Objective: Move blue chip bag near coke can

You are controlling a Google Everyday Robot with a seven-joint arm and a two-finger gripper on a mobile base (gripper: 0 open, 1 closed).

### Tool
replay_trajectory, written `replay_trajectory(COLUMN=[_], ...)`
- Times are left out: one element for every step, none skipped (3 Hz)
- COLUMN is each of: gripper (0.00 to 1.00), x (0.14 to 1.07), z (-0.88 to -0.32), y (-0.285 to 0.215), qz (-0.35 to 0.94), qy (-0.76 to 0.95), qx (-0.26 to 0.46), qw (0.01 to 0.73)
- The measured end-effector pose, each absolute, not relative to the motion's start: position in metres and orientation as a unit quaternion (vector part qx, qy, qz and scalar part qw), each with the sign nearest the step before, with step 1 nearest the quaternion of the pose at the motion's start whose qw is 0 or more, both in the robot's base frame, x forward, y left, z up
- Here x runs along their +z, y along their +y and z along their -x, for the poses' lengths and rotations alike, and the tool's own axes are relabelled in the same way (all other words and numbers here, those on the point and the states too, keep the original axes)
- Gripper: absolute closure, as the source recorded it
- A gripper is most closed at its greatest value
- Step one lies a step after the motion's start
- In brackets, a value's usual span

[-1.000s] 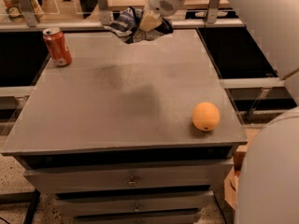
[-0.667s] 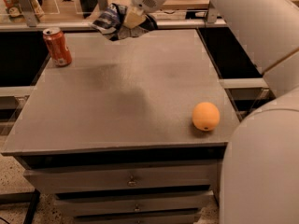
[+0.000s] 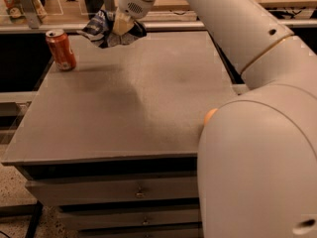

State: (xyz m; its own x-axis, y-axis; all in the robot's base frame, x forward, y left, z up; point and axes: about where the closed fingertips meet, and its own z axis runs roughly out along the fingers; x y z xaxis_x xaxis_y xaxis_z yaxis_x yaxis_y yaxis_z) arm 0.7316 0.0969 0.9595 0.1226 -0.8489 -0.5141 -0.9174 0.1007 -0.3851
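Observation:
My gripper [image 3: 117,28] is over the far left part of the grey table [image 3: 129,103], opening around the blue chip bag [image 3: 101,28], a crumpled navy foil bag with white patches still above the surface. The coke can [image 3: 61,49], orange-red with a silver top, stands upright near the table's far left corner, a short way left of and below the bag. My white arm reaches in from the right and fills the right side of the view.
A round orange fruit [image 3: 210,116] on the table's right side is mostly hidden behind my arm. Drawers [image 3: 138,192] sit under the tabletop. A metal rail runs behind the table.
My gripper has carried the blue chip bag leftward toward the coke can. My arm now covers most of the orange fruit.

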Motion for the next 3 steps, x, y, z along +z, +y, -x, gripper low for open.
replay_trajectory(gripper=[0.36,0.13,0.00], x=[0.9519,0.9490,0.9459], z=[-0.7368,-0.7369,-0.7371], y=[0.1109,0.1127,0.1147], qz=[0.669,0.670,0.671], qy=[0.662,0.661,0.661], qx=[0.058,0.059,0.060], qw=[0.334,0.332,0.330])
